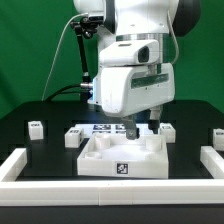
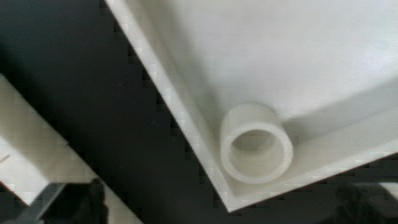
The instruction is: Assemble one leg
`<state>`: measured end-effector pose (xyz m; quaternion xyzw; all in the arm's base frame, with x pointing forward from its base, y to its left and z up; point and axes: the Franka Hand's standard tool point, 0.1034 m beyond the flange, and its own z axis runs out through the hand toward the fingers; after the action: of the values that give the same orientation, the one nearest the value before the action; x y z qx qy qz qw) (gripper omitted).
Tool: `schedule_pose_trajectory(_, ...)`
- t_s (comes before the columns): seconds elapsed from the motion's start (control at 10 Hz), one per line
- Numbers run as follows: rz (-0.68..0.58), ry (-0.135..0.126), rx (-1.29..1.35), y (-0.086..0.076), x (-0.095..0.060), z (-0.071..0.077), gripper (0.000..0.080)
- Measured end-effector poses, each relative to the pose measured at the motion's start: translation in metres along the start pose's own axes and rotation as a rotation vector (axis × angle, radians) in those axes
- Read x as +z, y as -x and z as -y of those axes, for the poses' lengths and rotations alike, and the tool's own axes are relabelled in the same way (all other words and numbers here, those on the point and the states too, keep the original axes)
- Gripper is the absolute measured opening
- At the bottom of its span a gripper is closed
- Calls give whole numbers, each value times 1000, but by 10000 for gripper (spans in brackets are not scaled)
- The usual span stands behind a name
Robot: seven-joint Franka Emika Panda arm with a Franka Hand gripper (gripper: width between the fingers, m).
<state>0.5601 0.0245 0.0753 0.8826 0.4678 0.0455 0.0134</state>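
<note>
The large white tray-like part (image 1: 100, 158) lies at the front middle of the table, with a tag on its front wall. Small white legs with marker tags stand around it: one (image 1: 75, 136) just off its far corner on the exterior view's left, one (image 1: 36, 127) farther left, one (image 1: 165, 131) behind it on the right. My gripper (image 1: 145, 124) hangs over the tray's far edge. In the wrist view its dark fingertips (image 2: 50, 205) stand far apart with nothing held, above a tray (image 2: 267, 60) corner with a round hollow socket (image 2: 258, 152).
Another small tagged post (image 1: 218, 140) stands at the exterior view's far right. White rails (image 1: 20, 165) border the table at the left, right and front. The marker board (image 1: 103, 128) lies behind the tray. A cable hangs behind the arm.
</note>
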Motion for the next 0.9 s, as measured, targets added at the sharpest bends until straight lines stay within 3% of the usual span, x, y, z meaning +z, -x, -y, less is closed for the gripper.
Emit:
schedule_pose_trajectory(0.7,0,0,-1,0,0,0,650)
schedule_pose_trajectory(0.9,-8,9,-131,14,8,5,650)
